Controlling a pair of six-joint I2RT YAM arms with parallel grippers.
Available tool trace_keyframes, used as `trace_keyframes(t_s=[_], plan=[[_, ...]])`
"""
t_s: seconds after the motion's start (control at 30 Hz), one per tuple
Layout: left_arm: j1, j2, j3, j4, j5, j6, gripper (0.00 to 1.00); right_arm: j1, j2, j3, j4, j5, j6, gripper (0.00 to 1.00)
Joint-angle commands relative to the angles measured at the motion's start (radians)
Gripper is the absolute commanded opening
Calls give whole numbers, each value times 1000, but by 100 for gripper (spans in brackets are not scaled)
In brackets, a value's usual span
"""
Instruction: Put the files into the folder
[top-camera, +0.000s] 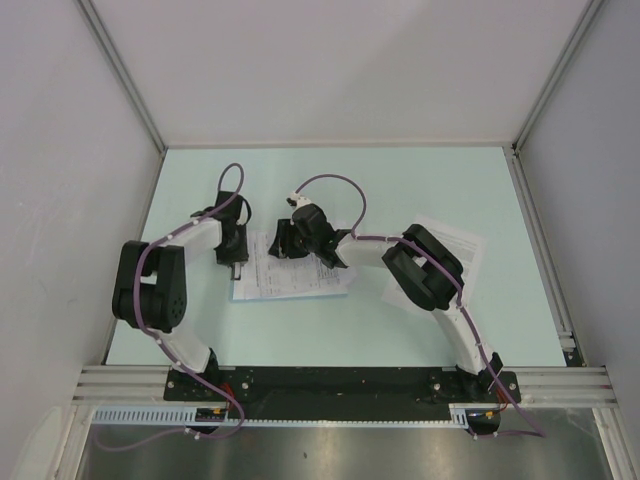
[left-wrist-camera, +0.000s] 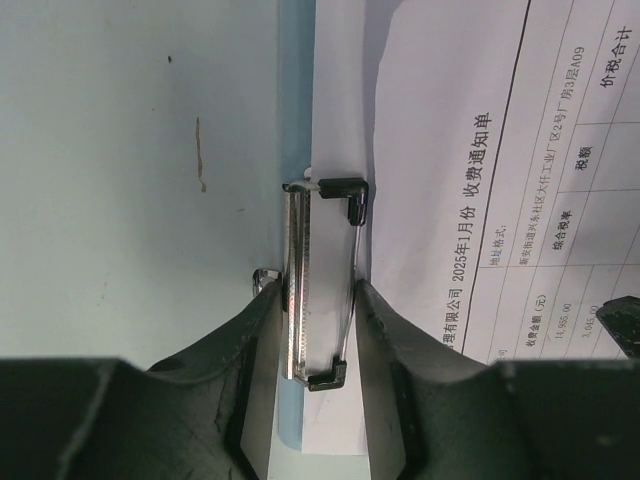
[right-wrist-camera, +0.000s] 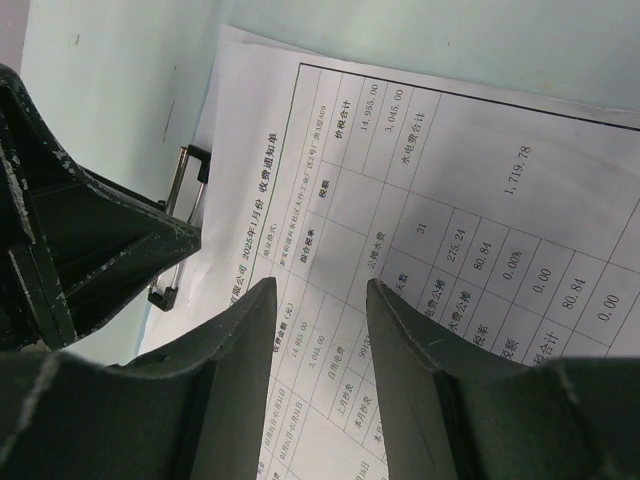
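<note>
The light-blue folder (left-wrist-camera: 296, 120) lies flat on the table, mostly covered by a white printed sheet (left-wrist-camera: 450, 150) with a table on it. My left gripper (left-wrist-camera: 318, 300) is closing on the folder's silver clip (left-wrist-camera: 300, 270) at its short left end, one finger on each side. In the top view the left gripper (top-camera: 237, 260) sits at the left end of the sheets (top-camera: 295, 278). My right gripper (right-wrist-camera: 320, 290) is open, its fingertips low over the same sheet (right-wrist-camera: 450, 200), just right of the clip (right-wrist-camera: 178, 210). It also shows in the top view (top-camera: 288, 240).
More printed sheets (top-camera: 465, 245) lie at the right, partly under my right arm (top-camera: 425, 270). The pale green table (top-camera: 330, 180) is walled on three sides. The left gripper's body (right-wrist-camera: 80, 250) stands close beside the right gripper's fingers.
</note>
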Motion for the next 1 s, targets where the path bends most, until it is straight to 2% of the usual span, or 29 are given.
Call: trace_keyframes(t_s=[0.0,0.13,0.4,0.5,0.6,0.63,0.8,0.83,0.97], plan=[[-4,34,18,26,-15,27,38,12,72,-39,-146,-25,-19,46],[-4,59,23,25,-12,27,43,12,72,-39,-148,-25,-20,46],[2,111,29,23,39,39,42,11,75,-38,-151,-24,-19,46],[5,116,33,12,45,55,39,9,75,-39,-152,-24,-19,46],[5,107,23,11,51,59,24,8,75,-39,-151,-28,-17,46],[6,104,15,12,56,59,14,9,76,-38,-148,-32,-16,46],[25,102,-12,35,169,41,5,12,84,-39,-132,-51,1,46],[35,87,-20,52,218,35,0,11,84,-39,-132,-58,6,46],[58,47,-51,72,278,15,0,0,85,-39,-146,-59,35,46]])
